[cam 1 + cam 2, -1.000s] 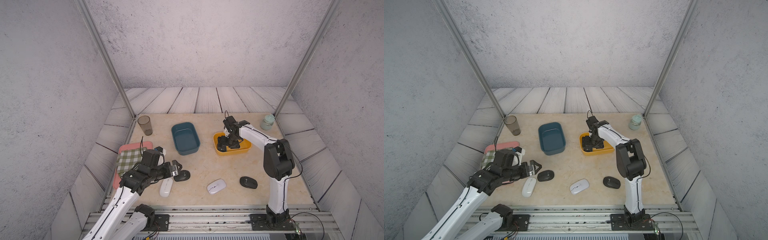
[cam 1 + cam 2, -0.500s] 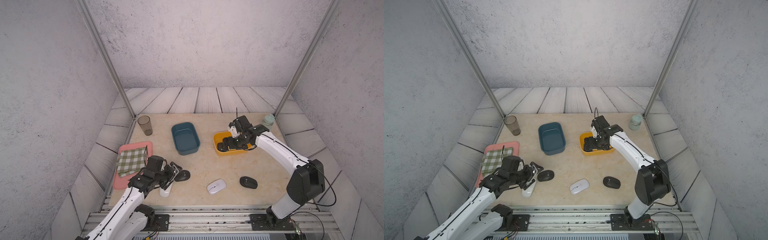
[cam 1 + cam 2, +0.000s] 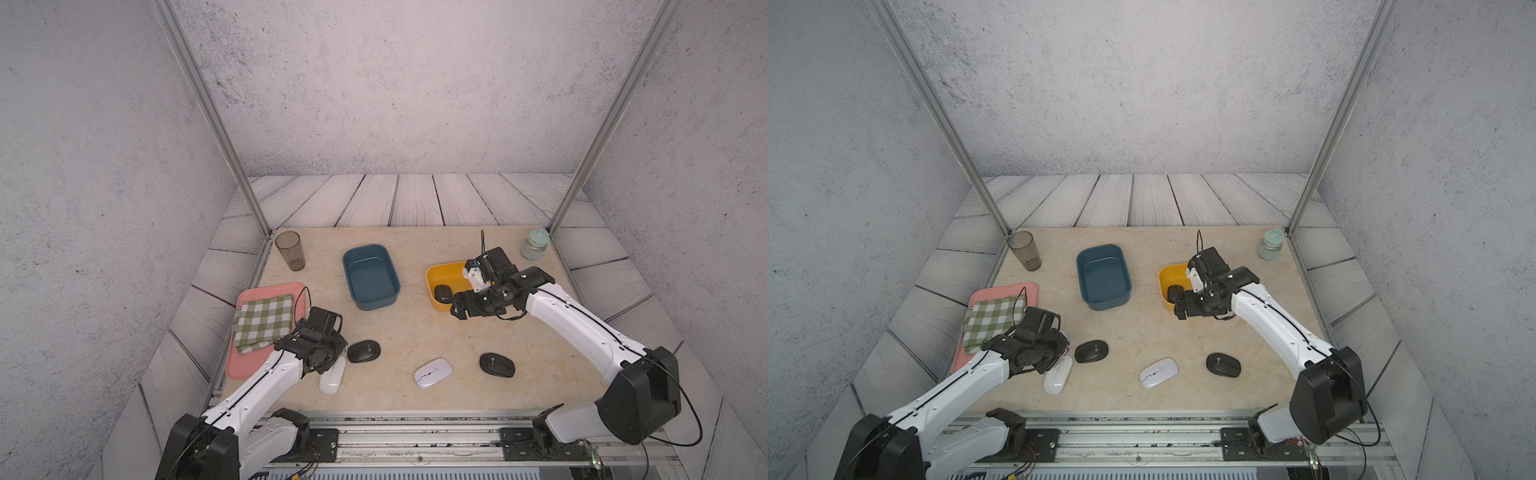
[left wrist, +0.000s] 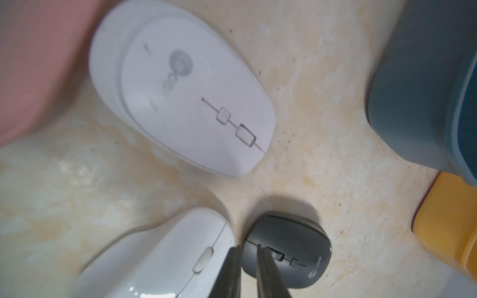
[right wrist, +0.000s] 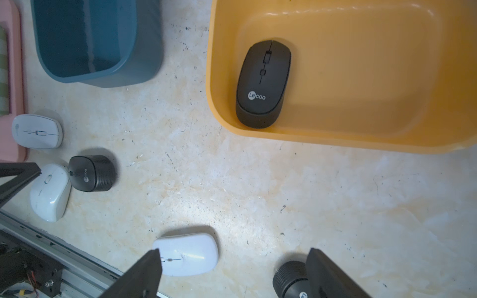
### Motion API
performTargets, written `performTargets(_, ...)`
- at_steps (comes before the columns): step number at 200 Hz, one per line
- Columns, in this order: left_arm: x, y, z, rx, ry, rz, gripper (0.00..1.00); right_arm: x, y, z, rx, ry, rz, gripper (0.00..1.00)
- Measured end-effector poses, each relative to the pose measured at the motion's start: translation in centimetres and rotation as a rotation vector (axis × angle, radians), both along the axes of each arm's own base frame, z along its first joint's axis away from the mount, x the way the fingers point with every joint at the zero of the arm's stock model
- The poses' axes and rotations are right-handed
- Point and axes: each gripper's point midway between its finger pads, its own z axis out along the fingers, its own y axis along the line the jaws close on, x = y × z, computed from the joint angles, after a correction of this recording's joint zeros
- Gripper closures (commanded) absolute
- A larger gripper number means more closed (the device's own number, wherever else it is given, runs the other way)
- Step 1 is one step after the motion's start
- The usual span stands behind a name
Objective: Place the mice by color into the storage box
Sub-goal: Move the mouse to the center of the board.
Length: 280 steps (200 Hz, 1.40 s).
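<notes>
Right wrist view: one black mouse (image 5: 263, 85) lies in the yellow box (image 5: 361, 140); the blue box (image 5: 124, 74) beside it is empty. Three white mice (image 5: 187, 254) and two black mice (image 5: 91, 172) lie loose on the table (image 5: 232, 180), well apart from the yellow box. Right gripper (image 5: 233, 251) open, empty; left gripper (image 4: 247, 248) nearly closed, holding nothing. Bare table fronts both boxes' rims.

1. Left arm (image 3: 266, 380) and right arm (image 3: 582, 326): white tubular links, bulky black joint housings.
2. Thin black cables (image 3: 700, 417) run along the links.
3. Left gripper (image 4: 247, 249) and right gripper (image 5: 233, 251): matte black, wedge-shaped fingers.
4. A white block (image 3: 474, 277) sits on the right wrist.
</notes>
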Motion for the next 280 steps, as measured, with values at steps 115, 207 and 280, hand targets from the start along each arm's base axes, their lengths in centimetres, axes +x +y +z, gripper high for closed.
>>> performTargets(115, 1.2, -1.9, -2.6, 0.004, 0.076, -0.092, 0.86, -1.6, -1.3, 1.5, 0.002, -0.055, -0.011, 0.08)
performTargets(207, 1.6, -9.0, -3.9, -0.05, 0.074, -0.231, 0.88, -3.5, -2.9, 0.8, -0.034, -0.047, -0.024, 0.08)
performTargets(280, 1.7, -8.2, 0.2, -0.063, -0.01, -0.202, 0.81, -6.6, 1.5, -0.1, 0.114, 0.016, 0.21, 0.08)
